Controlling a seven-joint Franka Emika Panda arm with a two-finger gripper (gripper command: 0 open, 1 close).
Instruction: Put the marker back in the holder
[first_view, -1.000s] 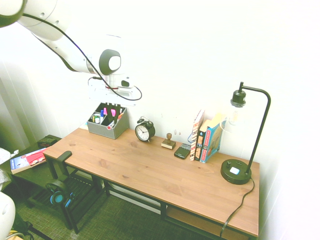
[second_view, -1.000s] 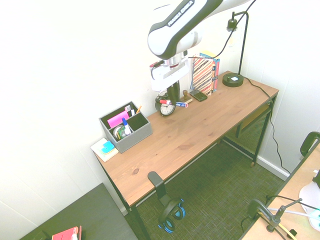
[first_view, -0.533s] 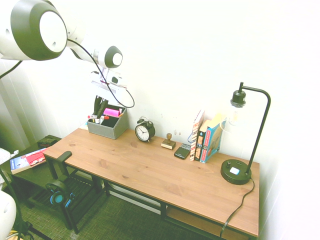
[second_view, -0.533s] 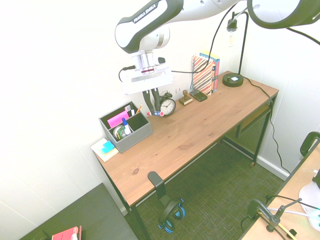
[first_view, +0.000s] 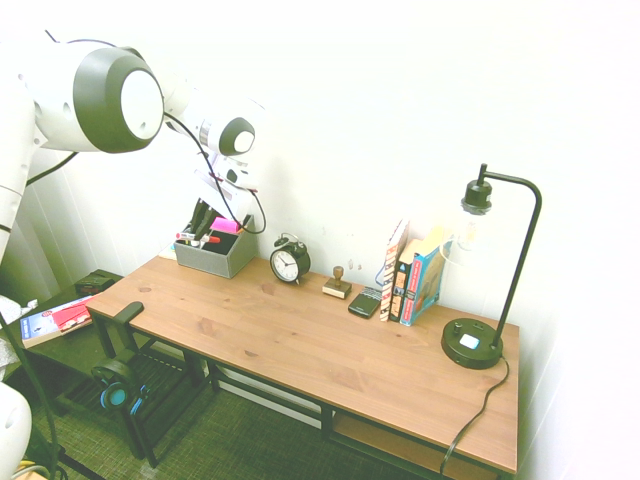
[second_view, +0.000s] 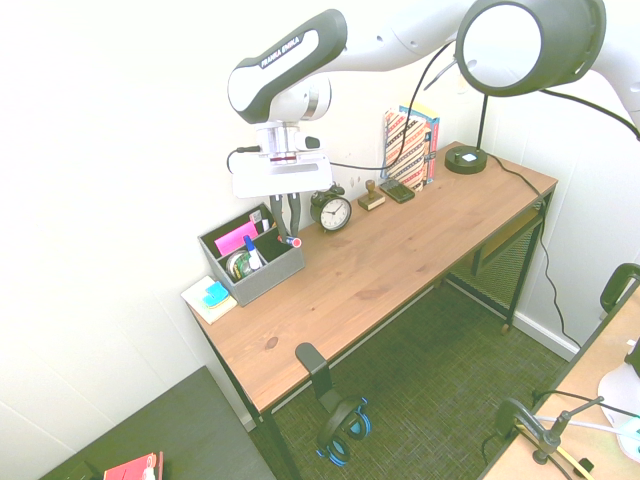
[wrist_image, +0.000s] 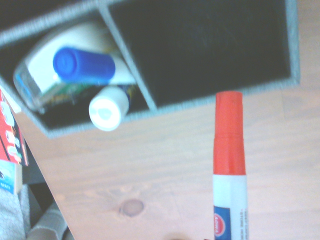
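Above holder (second_view: 252, 262), gripper (second_view: 283, 226) clamped on marker (second_view: 290, 238)

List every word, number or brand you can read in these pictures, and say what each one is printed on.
"FRANKA EMIKA": on the white arm link in the second exterior view.
Marker: small print on its label band in the wrist view, too blurred to read.
Alarm clock: dial numerals too small to read.
Books: spine and cover text too small to read.
Red and white booklet on the side table: text too small to read.
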